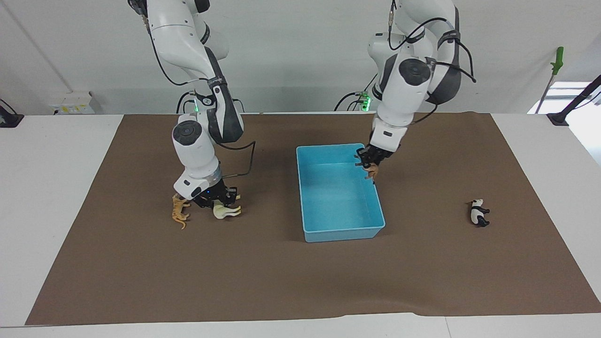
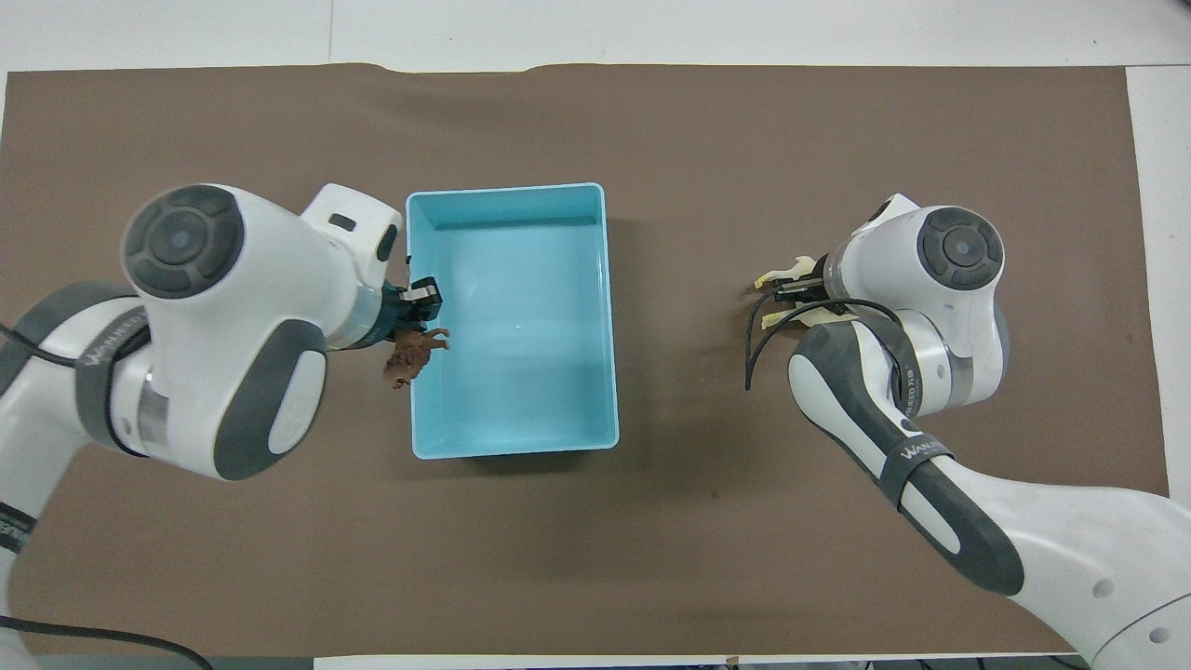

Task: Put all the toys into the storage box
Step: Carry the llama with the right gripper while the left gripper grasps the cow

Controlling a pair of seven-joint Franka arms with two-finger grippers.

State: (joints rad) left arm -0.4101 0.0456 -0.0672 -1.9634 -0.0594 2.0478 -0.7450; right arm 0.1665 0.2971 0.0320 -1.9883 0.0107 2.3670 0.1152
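Note:
The light blue storage box [image 1: 342, 232] sits mid-mat and has nothing in it; it also shows in the overhead view [image 2: 521, 391]. My left gripper [image 1: 370, 164] [image 2: 421, 313] is shut on the brown horned animal [image 1: 372, 172] [image 2: 413, 355] and holds it over the box's rim at the left arm's end. My right gripper [image 1: 219, 200] [image 2: 798, 294] is low at the mat, closing on the cream-white horse [image 1: 227, 211] [image 2: 780, 275]. The orange tiger [image 1: 179, 212] lies on the mat beside it. The panda [image 1: 479, 213] lies on the mat toward the left arm's end. In the overhead view the arms hide the tiger and the panda.
A brown mat [image 1: 300, 281] covers most of the white table [image 1: 47, 188]. A loose black cable [image 2: 758, 344] hangs from the right wrist close to the horse.

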